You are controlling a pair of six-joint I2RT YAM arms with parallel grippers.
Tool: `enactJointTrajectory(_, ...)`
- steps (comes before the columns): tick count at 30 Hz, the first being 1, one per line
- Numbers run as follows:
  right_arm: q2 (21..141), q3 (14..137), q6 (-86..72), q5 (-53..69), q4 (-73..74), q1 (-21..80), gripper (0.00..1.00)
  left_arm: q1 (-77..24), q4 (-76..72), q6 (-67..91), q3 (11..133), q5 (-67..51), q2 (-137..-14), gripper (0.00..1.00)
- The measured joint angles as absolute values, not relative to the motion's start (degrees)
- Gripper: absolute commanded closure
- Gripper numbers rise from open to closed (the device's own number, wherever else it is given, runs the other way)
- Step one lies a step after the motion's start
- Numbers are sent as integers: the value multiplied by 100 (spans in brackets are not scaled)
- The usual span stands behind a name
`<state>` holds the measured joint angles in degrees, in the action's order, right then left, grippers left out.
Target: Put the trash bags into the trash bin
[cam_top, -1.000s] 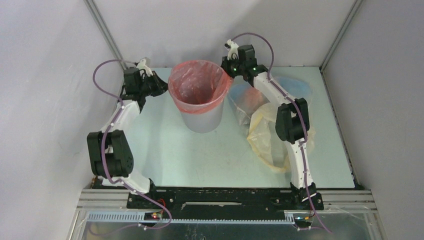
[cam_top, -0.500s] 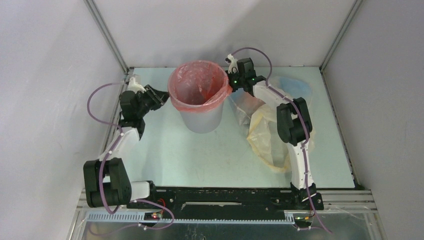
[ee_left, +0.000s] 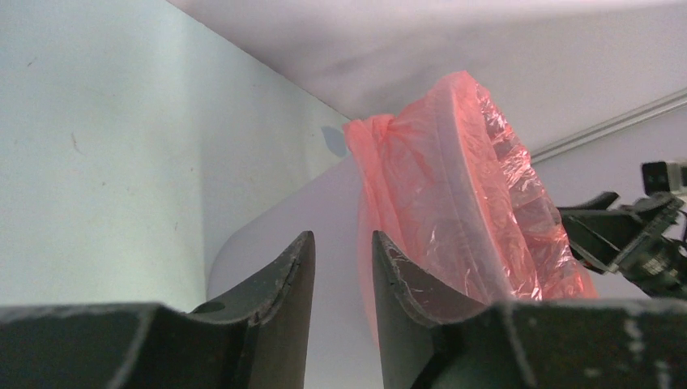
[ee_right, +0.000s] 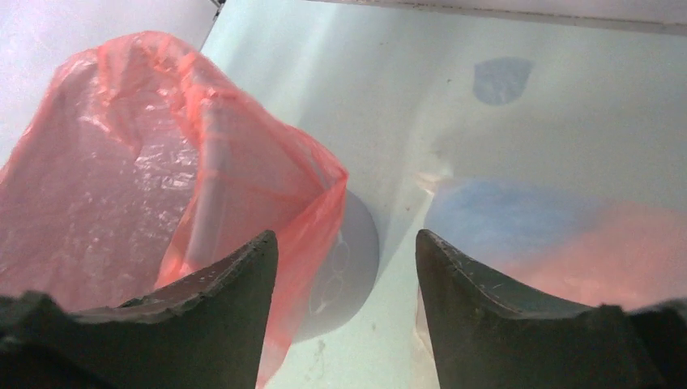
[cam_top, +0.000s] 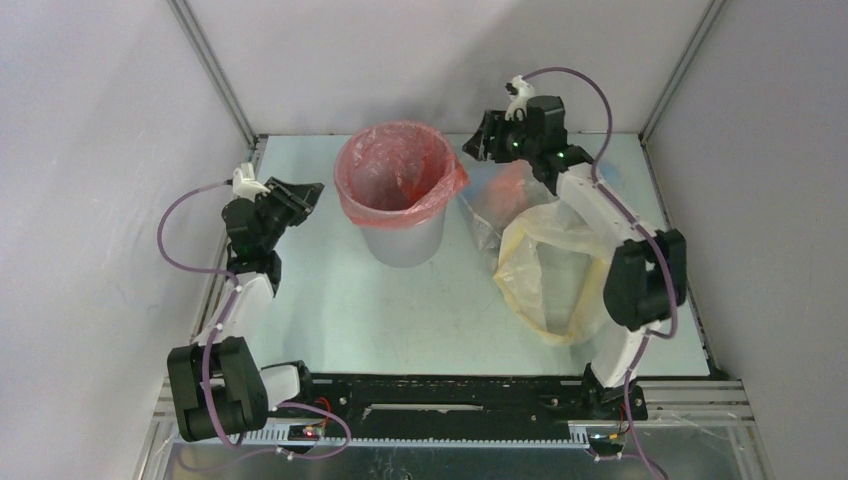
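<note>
The light-grey trash bin (cam_top: pixel 403 235) stands upright at the table's middle back. A red-pink trash bag (cam_top: pixel 400 165) lines it, folded out over the rim. My left gripper (cam_top: pixel 310 192) hovers just left of the bin, open by a narrow gap and empty. In the left wrist view the left gripper (ee_left: pixel 343 247) points at the bin wall (ee_left: pixel 324 203) below the red-pink bag (ee_left: pixel 462 170). My right gripper (cam_top: pixel 472 146) hangs open above and right of the rim, holding nothing. The right gripper (ee_right: pixel 344 239) looks down on the red-pink bag (ee_right: pixel 121 186), with nothing between its jaws.
A pale yellow bag (cam_top: pixel 545 275) lies open on the table (cam_top: pixel 330 300) right of the bin, under my right arm. Further back lie crumpled clear and reddish plastic (cam_top: pixel 505 190) and a light blue bag (ee_right: pixel 518 215). White walls close in on three sides.
Both grippers were shut at the bag's rim and have opened and let go. The left one pulled back to the left, and the right one rose to the right.
</note>
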<state>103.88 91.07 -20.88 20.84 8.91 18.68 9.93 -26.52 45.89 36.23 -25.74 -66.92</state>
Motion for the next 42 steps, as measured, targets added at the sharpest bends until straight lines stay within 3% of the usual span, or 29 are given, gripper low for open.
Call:
enactJointTrajectory(1,10162,8882,-2126,2067,821,1835,30,993,-2689,4641,3588,-2571,-6689,58)
enactJointTrajectory(3,9776,8536,-2213,2049,755,1813,15,993,-2781,4720,3507,-2574,-6667,55)
enactJointTrajectory(9,9052,8285,-2932,1208,1160,2099,5,993,-2932,4908,3437,-2574,-6622,48)
enactJointTrajectory(17,8567,8466,-4550,-1199,2488,3614,25,965,-3308,5376,3437,-2620,-6825,44)
enactJointTrajectory(19,8678,8873,-4908,-1603,3039,3861,33,952,-3341,5476,3437,-2622,-6901,43)
enactJointTrajectory(22,8967,9633,-5395,-2137,3728,4016,36,943,-3367,5601,3435,-2615,-6956,43)
enactJointTrajectory(37,9463,9966,-6106,-2287,4521,4069,43,672,-3271,5520,3347,-2418,-6873,42)
enactJointTrajectory(40,9483,9968,-6104,-2217,4501,4069,53,652,-3208,5476,3347,-2408,-6836,42)
enactJointTrajectory(42,9504,9966,-6077,-2161,4473,4071,54,648,-3192,5439,3347,-2410,-6829,42)
